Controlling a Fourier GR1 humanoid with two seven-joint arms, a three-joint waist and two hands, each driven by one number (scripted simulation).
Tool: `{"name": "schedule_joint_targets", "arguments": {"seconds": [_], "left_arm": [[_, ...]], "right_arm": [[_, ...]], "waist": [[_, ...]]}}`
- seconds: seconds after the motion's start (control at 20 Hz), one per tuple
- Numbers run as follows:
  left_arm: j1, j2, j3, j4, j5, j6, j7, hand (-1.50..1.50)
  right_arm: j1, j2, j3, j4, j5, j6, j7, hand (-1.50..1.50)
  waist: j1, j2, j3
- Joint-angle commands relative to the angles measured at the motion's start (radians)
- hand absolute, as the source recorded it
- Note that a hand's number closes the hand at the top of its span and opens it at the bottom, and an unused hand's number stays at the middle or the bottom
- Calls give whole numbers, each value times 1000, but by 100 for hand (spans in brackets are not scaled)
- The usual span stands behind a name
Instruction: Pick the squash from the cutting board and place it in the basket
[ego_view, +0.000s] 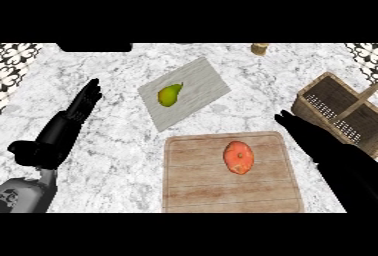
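From the head view, the right hand (319, 145) hangs over the marble counter (111, 165) in the narrow strip between the wooden cutting board (192, 190) on its inner side and the wicker basket (317, 100) ahead of it and to its outer side. The board's right edge runs just beside the hand, and the basket's near corner sits close ahead of the fingertips, so free room there is tight. A wider stretch of bare counter lies between the left hand (63, 130) and the board.

The squash (238, 156) lies on the board (upper middle of it), to the inner side of the right hand and apart from it. It is an orange-red oval with paler blotches, its long axis pointing away from the robot.

The right hand's fingers are straight and held together, pointing up and inward, holding nothing. The left hand hangs at the left edge of the view, fingers straight and pointing away, touching nothing.

Beyond the board, ahead of the right hand and further inward, a pale mat (203, 80) lies skewed, with a green-yellow pear (170, 95) on it. A small tan object (259, 48) stands near the far edge.
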Motion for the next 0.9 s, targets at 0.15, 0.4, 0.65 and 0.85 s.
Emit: {"name": "schedule_joint_targets", "arguments": {"seconds": [0.15, 0.4, 0.65, 0.85], "left_arm": [[15, -17, 40, -53, -16, -28, 49, 0], [-24, -69, 50, 25, -58, -45, 24, 0], [4, -113, 53, 18, -125, -47, -11, 0], [62, -81, 126, -11, -97, -127, -13, 0]], "right_arm": [[67, 125, 74, 180, 230, -127, -160, -150], [157, 138, 113, 305, 372, -236, -361, -150], [38, 189, 30, 457, 369, -214, -422, -150], [200, 201, 73, 424, 456, -312, -515, -150]], "waist": [[8, 2, 1], [0, 2, 0], [5, 2, 0], [3, 1, 0]]}}
